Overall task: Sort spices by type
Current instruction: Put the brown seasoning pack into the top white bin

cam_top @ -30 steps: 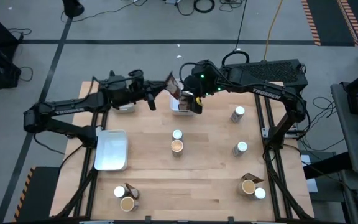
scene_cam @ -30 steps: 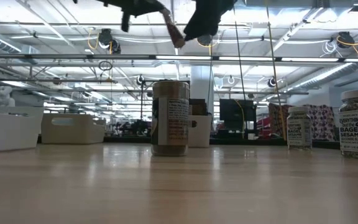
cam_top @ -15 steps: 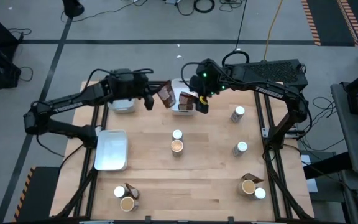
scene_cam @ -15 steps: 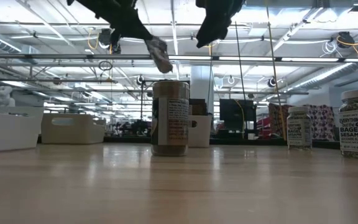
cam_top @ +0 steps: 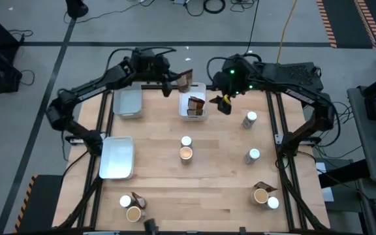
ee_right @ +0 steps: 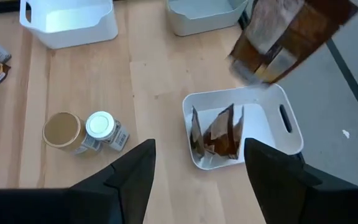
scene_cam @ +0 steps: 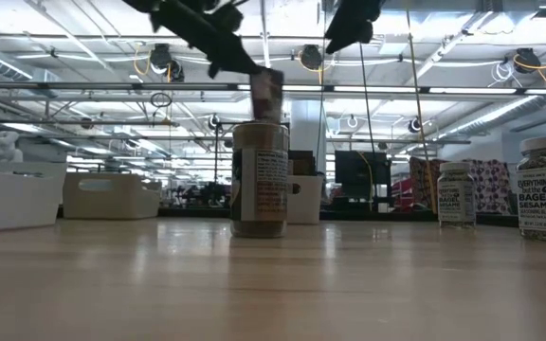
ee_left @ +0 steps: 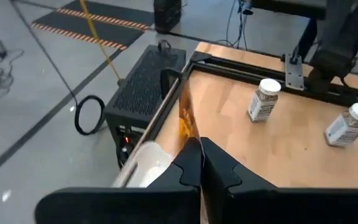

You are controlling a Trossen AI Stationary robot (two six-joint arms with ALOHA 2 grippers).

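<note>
My left gripper [cam_top: 173, 83] is shut on a dark brown packet [cam_top: 185, 81], high above the far rim of a white tray [cam_top: 203, 115]. The tray holds a few more brown packets [ee_right: 219, 134]. In the low view the held packet [scene_cam: 266, 90] hangs in the air under the left gripper [scene_cam: 245, 64]. My right gripper [cam_top: 226, 102] is open and empty, in the air just right of the tray. Its wrist view shows the held packet [ee_right: 288, 34] above the tray [ee_right: 291, 134]. My left gripper pinches the brown packet between its two fingers at the packet's near end [ee_left: 188, 134]. The packet shows its broad face from above and reaches out past the fingertips [ee_left: 191, 163]. The fingers come from the table's left, slanting down. The packet is lifted clear of the tray and the table.
A second white tray [cam_top: 128, 103] stands at the far left and a third [cam_top: 117, 156] at the left. White-topped and tan-topped jars [cam_top: 186, 147] stand mid-table, two white-topped jars [cam_top: 250, 119] at the right, and jar-and-packet clusters at the near left [cam_top: 132, 205] and near right [cam_top: 265, 195].
My left gripper has carried the brown packet toward the table's far edge and right; it now hangs over the tray's far rim. My right gripper has drawn away from the tray toward the table's right.
</note>
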